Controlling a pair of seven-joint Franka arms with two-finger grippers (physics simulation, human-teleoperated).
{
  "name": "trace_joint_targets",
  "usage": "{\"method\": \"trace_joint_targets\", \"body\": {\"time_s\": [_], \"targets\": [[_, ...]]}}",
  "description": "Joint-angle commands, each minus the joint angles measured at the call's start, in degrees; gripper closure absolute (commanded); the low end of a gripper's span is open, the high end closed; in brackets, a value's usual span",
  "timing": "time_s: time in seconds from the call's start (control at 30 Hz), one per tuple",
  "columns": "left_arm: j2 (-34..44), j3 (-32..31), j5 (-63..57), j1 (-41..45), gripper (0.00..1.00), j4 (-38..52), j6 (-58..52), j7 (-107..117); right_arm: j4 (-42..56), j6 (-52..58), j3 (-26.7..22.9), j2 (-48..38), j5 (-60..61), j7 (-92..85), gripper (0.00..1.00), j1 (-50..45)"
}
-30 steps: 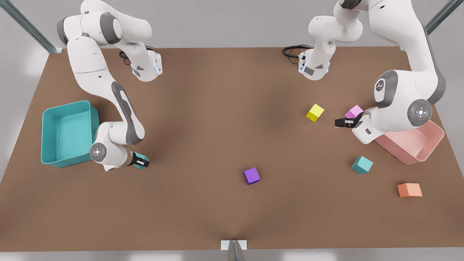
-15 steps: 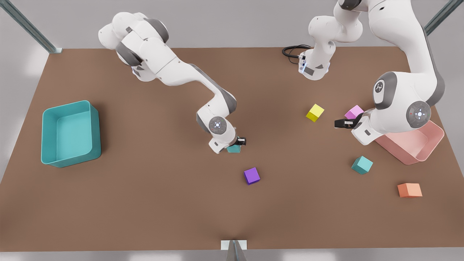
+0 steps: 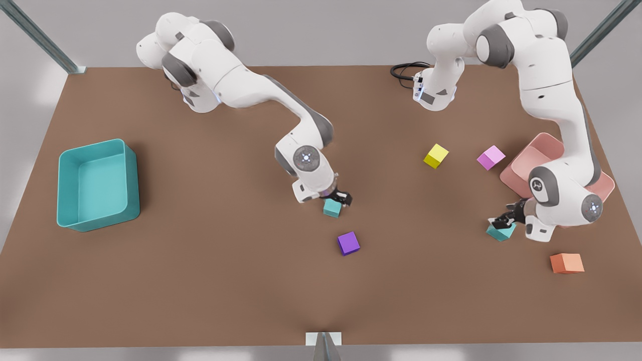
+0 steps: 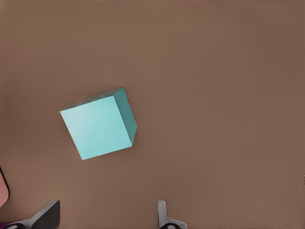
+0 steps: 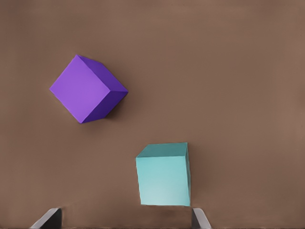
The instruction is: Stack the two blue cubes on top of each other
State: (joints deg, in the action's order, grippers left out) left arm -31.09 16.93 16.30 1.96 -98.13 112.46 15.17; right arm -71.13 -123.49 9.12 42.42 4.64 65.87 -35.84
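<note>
One teal cube (image 3: 331, 207) lies on the table's middle, close to a purple cube (image 3: 348, 243). My right gripper (image 3: 342, 197), on the arm at the front view's left, hovers just over it, open. In the right wrist view the cube (image 5: 163, 174) sits just ahead of the spread fingertips (image 5: 199, 218) without being clamped. The second teal cube (image 3: 500, 232) rests at the front view's right. My left gripper (image 3: 503, 220) hangs open directly above its edge. The left wrist view has that cube (image 4: 97, 126) ahead of the open gripper (image 4: 105, 217).
A large teal bin (image 3: 98, 183) stands at the front view's left and a pink bin (image 3: 521, 168) at the right, behind the left arm. Yellow (image 3: 436, 156), pink (image 3: 490, 157) and orange (image 3: 567, 262) cubes lie scattered on the right half.
The right gripper carried a teal cube from beside the teal bin to the table's middle and opened. The left arm swung from the pink cube over to the other teal cube.
</note>
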Motion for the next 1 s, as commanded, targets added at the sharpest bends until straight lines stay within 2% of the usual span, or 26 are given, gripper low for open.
{"method": "trace_joint_targets", "body": {"time_s": [0.0,0.07,0.13,0.17,0.2,0.27,0.33,0.4,0.87,0.9,0.97], "targets": [[0.33,0.21,3.21,-0.29,0.00,-1.79,9.79,20.69,-0.50,15.01,0.11,-4.71,0.11,5.79,0.00,4.55],[0.07,0.21,5.32,-0.64,0.00,-2.85,12.34,20.60,-0.24,31.72,-0.15,-6.47,-0.07,-28.48,0.00,18.16],[-0.64,0.21,5.41,-0.73,0.00,-2.85,14.72,20.60,1.25,38.14,-0.24,-7.26,-4.10,-56.09,0.00,32.23],[-0.99,0.21,5.32,-0.73,0.00,-2.85,15.33,20.60,3.54,42.27,-0.33,-10.42,-8.94,-64.36,0.00,34.61],[-1.43,0.21,5.24,-1.08,0.00,-2.85,15.42,20.51,3.98,44.55,-0.33,-14.55,-11.58,-66.30,0.00,35.75],[-3.19,0.21,5.15,-1.43,0.00,-2.76,16.82,20.43,1.88,49.21,-0.24,-28.43,-12.99,-65.95,0.00,35.40],[-3.63,0.21,5.15,-1.43,0.00,-2.76,17.00,20.43,-3.57,49.22,-0.59,-35.82,-12.81,-65.60,0.00,35.40],[-4.07,0.21,5.06,-1.43,0.00,-2.76,17.70,20.43,-8.14,47.81,-1.21,-39.52,-12.28,-65.60,0.00,35.40],[-8.72,0.21,4.80,-1.96,0.00,-3.55,19.20,20.43,-9.99,47.11,-2.44,-38.90,-12.28,-65.95,0.00,35.49],[-8.64,0.21,4.88,-1.87,0.09,-4.34,19.02,20.51,-9.99,47.11,-2.44,-38.82,-12.28,-65.95,0.00,35.49],[-8.55,0.12,4.88,-1.70,0.37,-4.87,18.67,20.51,-9.99,47.20,-2.44,-38.73,-12.28,-66.04,0.00,35.49]]}}
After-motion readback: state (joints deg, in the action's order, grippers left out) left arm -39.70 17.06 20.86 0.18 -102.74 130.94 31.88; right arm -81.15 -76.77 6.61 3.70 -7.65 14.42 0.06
